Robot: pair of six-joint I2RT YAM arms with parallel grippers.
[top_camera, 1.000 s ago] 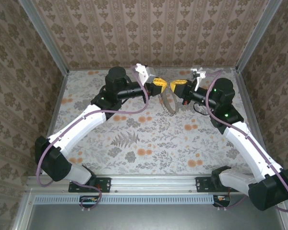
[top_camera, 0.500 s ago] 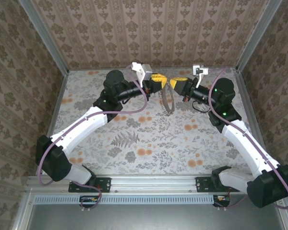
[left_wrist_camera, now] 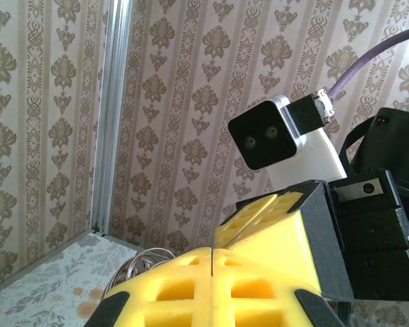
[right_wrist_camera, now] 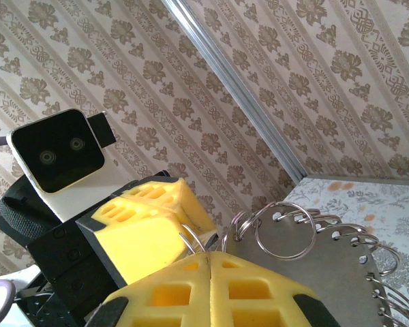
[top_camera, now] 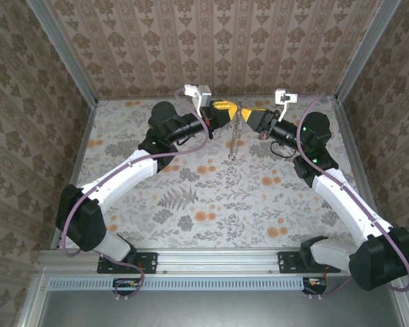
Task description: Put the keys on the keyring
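Silvery metal keyring (top_camera: 235, 135) hangs as a flat plate edged with loops.

silver keyring (top_camera: 235, 136), yellow jaws, grey floral table (top_camera: 191, 184) dotted with orange blooms, beige damask-striped walls (top_camera: 225, 48).

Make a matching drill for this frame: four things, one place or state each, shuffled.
Things:
1. left hand with yellow foam pads
2. right hand with yellow foam pads
3. brownish-silver metal keyring
4. grey floral table surface

Places or states:
A. hangs down where the two hands meet
B. shut, on the keyring's right in the top view
C. lies flat below, dotted with orange flowers
D. shut, on the keyring's left in the top view

Pairs: 1-D, 2-B, 3-A, 4-C
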